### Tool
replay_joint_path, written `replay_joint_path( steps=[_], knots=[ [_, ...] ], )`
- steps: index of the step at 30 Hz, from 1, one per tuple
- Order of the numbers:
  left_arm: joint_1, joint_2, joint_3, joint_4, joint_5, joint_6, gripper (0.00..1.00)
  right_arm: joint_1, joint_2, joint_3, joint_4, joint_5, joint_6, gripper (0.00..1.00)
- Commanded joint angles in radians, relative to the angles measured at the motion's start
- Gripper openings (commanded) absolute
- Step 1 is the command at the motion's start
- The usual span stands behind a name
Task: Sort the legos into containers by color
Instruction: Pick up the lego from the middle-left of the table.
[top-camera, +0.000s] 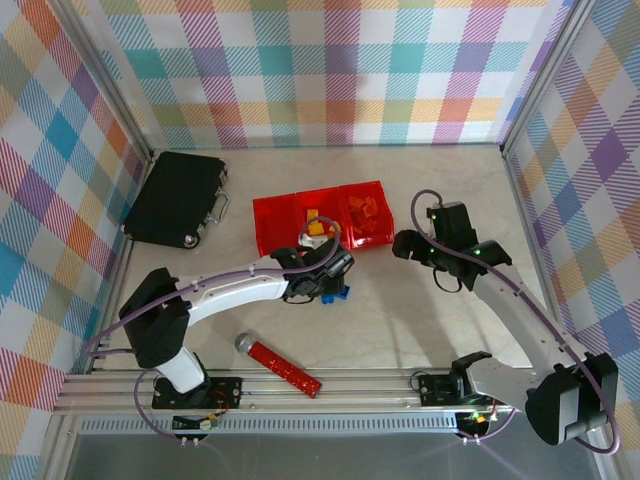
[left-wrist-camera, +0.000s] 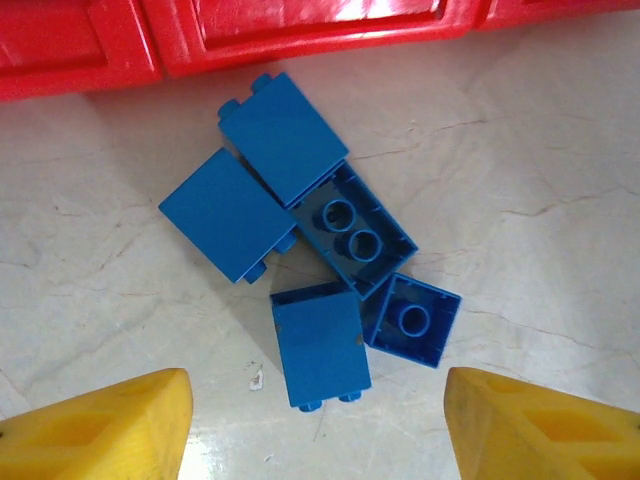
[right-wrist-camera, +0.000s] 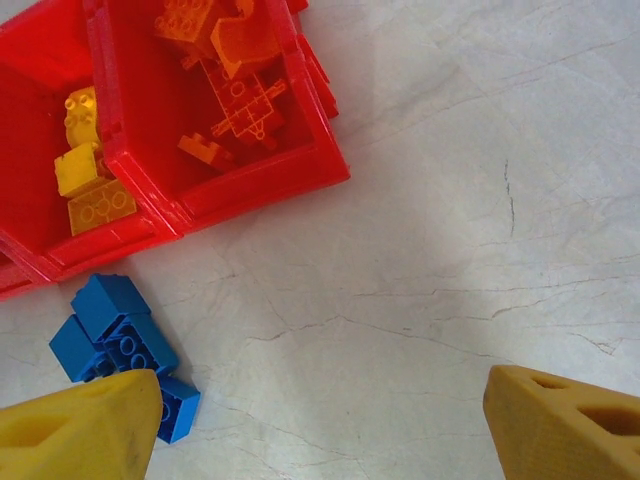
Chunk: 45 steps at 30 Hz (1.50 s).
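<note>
Top external view, biggest stuff first: pale marbled counter (top-camera: 400, 320), flat black case (top-camera: 175, 195) at the far left, then the containers (top-camera: 272, 203), three joined red bins, mid-counter. The right bin has the orange legos (right-wrist-camera: 230, 60) and the middle one the yellow legos (right-wrist-camera: 85, 170), so I'd guess blue goes in the left one. A long red bar (top-camera: 285, 367) lies near my bases.

My left claw (left-wrist-camera: 315, 425) hangs partly open over the blue legos (left-wrist-camera: 310, 260), five heaped on the counter just in front of the bins, nothing pinched. My right claw (right-wrist-camera: 320, 420) is spread, over bare counter beside the orange bin.

These bricks should be light, rigid and kinda slick, so I'd pinch one across its flat side walls, probably the nearest, not the studs.
</note>
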Motion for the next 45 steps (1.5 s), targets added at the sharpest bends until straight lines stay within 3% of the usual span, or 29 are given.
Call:
replay_joint_path(
  steps=[1, 20, 29, 45],
  knots=[
    [-0.005, 0.04, 0.001, -0.018, -0.007, -0.065, 0.65, -0.006, -0.038, -0.008, 0.011, -0.013, 0.008, 0.84],
    [0.005, 0.157, 0.048, -0.005, 0.031, -0.041, 0.65, -0.006, -0.048, -0.017, -0.014, -0.004, -0.006, 0.84],
    [0.042, 0.149, 0.002, 0.013, 0.06, -0.046, 0.54, -0.006, -0.053, -0.023, -0.017, 0.003, -0.003, 0.84],
    [0.058, 0.175, -0.039, 0.043, 0.102, -0.046, 0.54, -0.006, -0.055, -0.024, -0.018, 0.003, 0.007, 0.84]
  ],
)
